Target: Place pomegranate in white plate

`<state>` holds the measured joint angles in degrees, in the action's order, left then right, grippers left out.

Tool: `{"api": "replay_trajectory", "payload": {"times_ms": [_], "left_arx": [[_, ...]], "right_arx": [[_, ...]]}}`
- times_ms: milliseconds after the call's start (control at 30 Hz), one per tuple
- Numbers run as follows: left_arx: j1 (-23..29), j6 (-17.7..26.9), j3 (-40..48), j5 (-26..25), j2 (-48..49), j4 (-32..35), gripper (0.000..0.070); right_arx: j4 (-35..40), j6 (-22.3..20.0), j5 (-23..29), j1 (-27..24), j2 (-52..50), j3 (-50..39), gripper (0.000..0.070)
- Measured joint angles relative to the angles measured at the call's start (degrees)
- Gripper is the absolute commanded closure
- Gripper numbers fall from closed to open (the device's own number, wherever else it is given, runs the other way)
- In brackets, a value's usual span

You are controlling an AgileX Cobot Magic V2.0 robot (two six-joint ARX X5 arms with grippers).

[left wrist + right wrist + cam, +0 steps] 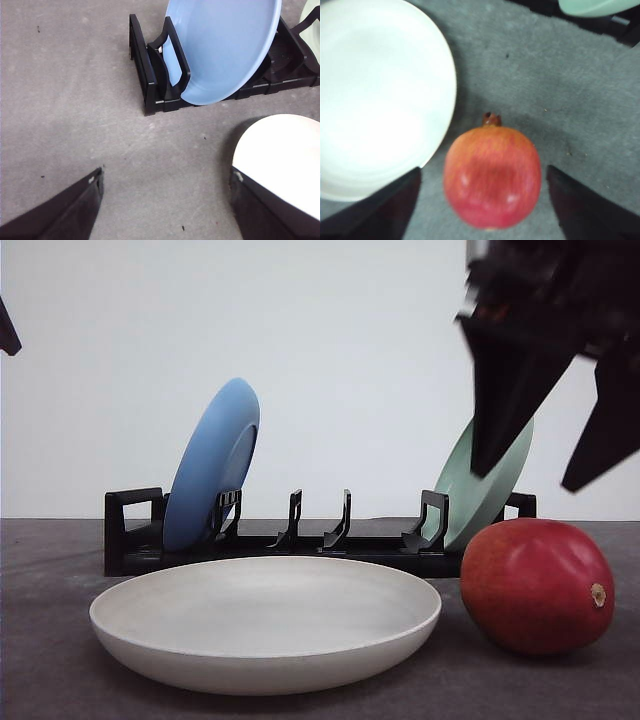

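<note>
On the gray tabletop (60,660) sits the pomegranate (537,586). It is red and shiny, with a small tan nub on its right end in the front view. It lies on its side, just to the right of the white plate (265,620). They are close together, but I cannot tell if they touch. The white plate is flat on the tabletop, and nothing is in it.

Behind them stands a black rack (290,540) with slots. A blue plate (212,465) leans in a slot near its left end. A pale green plate (480,485) leans in a slot near its right end.

The right tool (560,475) hangs in the air above the pomegranate. Its two dark fingers are spread apart and hold nothing. From the right wrist camera, the fruit (492,175) sits between the two fingers (375,210), lower down on the tabletop, with the white plate (375,100) beside it.

The left tool (165,200) is spread apart too and holds nothing. From its wrist camera you can see the blue plate (222,45) in the rack (150,80) and the edge of the white plate (285,155) next to one finger.

I can read no words or labels on any of these things.
</note>
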<state>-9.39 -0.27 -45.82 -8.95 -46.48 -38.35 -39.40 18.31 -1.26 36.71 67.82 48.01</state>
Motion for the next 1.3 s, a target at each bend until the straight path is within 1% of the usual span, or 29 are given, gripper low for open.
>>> {"api": "replay_trajectory", "payload": {"times_ms": [67,100,200,267,533,600,700,767,867,933,1000,1100,1200,1300], "left_arx": [[0.0,0.0,0.0,0.0,0.0,0.0,0.0238],[0.0,0.0,0.0,0.0,0.0,0.0,0.0238],[0.0,0.0,0.0,0.0,0.0,0.0,0.0248],[0.0,0.0,0.0,0.0,0.0,0.0,0.0280],[0.0,0.0,0.0,0.0,0.0,0.0,0.0283],[0.0,0.0,0.0,0.0,0.0,0.0,0.0283],[0.0,0.0,0.0,0.0,0.0,0.0,0.0282],[0.0,0.0,0.0,0.0,0.0,0.0,0.0282],[0.0,0.0,0.0,0.0,0.0,0.0,0.0282],[0.0,0.0,0.0,0.0,0.0,0.0,0.0282],[0.0,0.0,0.0,0.0,0.0,0.0,0.0282],[0.0,0.0,0.0,0.0,0.0,0.0,0.0282],[0.0,-0.2,0.0,0.0,0.0,0.0,0.0282],[0.0,-0.4,0.0,0.0,0.0,0.0,0.0282]], "right_arx": [[0.2,0.0,0.0,0.0,1.7,0.0,0.0043],[0.2,0.0,0.0,0.0,2.5,0.0,0.0029],[0.2,0.0,0.0,0.0,4.5,0.0,0.0025],[0.2,0.0,0.0,0.0,5.8,0.0,0.0025],[0.4,0.1,-0.2,0.0,10.1,0.0,0.0028],[0.7,0.1,-0.2,0.0,10.9,0.0,0.0039],[0.7,0.2,-0.2,0.0,11.9,0.0,0.0128],[0.7,0.2,-0.3,0.0,12.2,0.0,0.0149],[0.5,0.2,-0.8,0.0,12.3,0.1,0.0154],[-1.0,0.2,-1.5,0.0,12.3,0.7,0.0154],[-3.6,0.1,-1.7,-0.1,12.4,2.0,0.0154],[-4.5,-0.3,-1.8,0.1,12.4,5.1,0.0154],[-1.6,-0.8,-3.4,1.3,12.4,7.7,0.0154],[2.6,-1.4,-6.0,3.5,12.4,7.9,0.0154]]}}
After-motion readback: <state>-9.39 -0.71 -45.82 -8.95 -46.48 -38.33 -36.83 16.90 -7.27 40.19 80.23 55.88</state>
